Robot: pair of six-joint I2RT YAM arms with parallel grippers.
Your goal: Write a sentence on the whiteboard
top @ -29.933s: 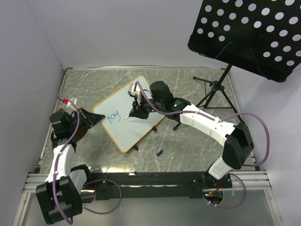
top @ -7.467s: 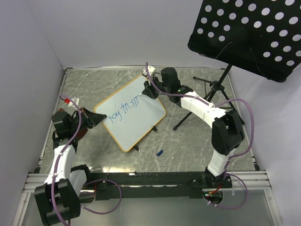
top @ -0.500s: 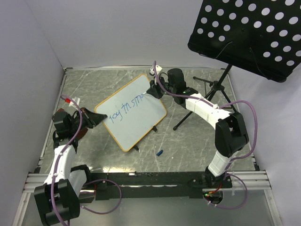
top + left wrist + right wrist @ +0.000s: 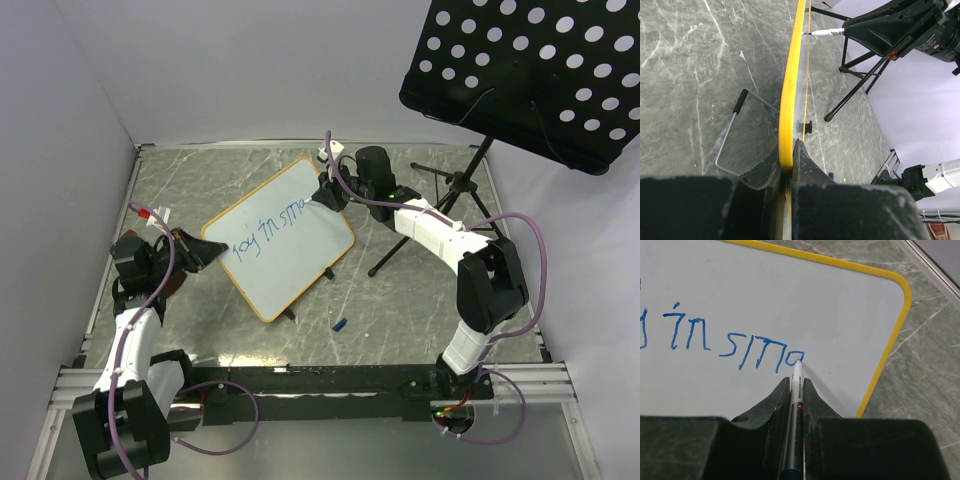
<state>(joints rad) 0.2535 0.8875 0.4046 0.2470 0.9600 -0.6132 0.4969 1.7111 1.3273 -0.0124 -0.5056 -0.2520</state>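
The whiteboard (image 4: 285, 240) with its yellow-orange frame stands tilted on the table. My left gripper (image 4: 205, 252) is shut on its left edge; the left wrist view shows the frame (image 4: 789, 100) edge-on between the jaws. My right gripper (image 4: 325, 195) is shut on a grey marker (image 4: 796, 405) whose tip touches the board (image 4: 765, 295) near its right end. The sentence (image 4: 725, 347) in blue reads "joy in sma" in one line, and the tip rests at the lower right of the letter "a". It also shows in the top view (image 4: 268, 227).
A black music stand with a perforated panel (image 4: 525, 70) and tripod legs (image 4: 455, 195) rises at the back right. A small blue cap (image 4: 340, 324) lies on the table in front of the board. The board's wire foot (image 4: 732, 130) rests on the table.
Since half a second ago the writing has hardly changed. Over the earlier frames the line grew from "joy" to "joy in sma", with my right gripper moving rightward.
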